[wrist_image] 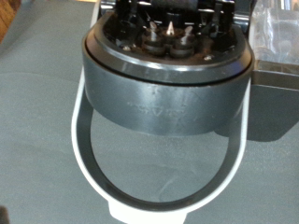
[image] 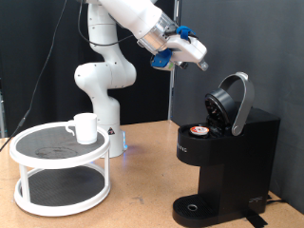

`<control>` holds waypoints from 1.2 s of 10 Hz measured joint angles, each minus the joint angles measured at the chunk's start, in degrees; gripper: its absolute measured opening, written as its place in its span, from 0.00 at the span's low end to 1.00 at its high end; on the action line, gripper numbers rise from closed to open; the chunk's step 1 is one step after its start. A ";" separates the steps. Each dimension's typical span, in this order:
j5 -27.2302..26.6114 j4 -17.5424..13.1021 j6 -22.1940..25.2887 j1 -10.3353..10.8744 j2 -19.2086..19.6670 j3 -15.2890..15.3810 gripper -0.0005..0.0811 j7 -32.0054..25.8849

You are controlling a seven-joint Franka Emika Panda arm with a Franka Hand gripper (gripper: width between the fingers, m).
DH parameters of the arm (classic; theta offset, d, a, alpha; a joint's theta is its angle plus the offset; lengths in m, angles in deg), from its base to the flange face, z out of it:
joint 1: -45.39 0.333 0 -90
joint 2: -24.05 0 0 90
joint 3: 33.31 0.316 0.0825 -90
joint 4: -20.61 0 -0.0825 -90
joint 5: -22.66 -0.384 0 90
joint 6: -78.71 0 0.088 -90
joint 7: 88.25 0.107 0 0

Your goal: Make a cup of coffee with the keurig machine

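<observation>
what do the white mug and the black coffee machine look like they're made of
The plain white mug on the round white two-tier stand looks like glazed ceramic: smooth, opaque, thick-walled. The boxy black coffee machine looks like matte moulded plastic, with little glare; its open lid has a light grey rim, likely plastic too. The gripper hangs above it, holding nothing visible.

Boxy black keurig machine (image: 223,157): matt plastic, lid w/ smooth grey band (wrist_image: 168,89) & silvery handle loop. Plain white cup (image: 85,127): glossy ceramic. Round white two-tier stand (image: 62,166): painted metal w/ dark mesh. Table (image: 142,204): matt wood-look, tan. Backdrop at 12 o'clock: black cloth.
</observation>
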 joint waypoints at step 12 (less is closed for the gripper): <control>-4.30 -4.43 -9.92 5.13 4.04 12.74 0.91 11.58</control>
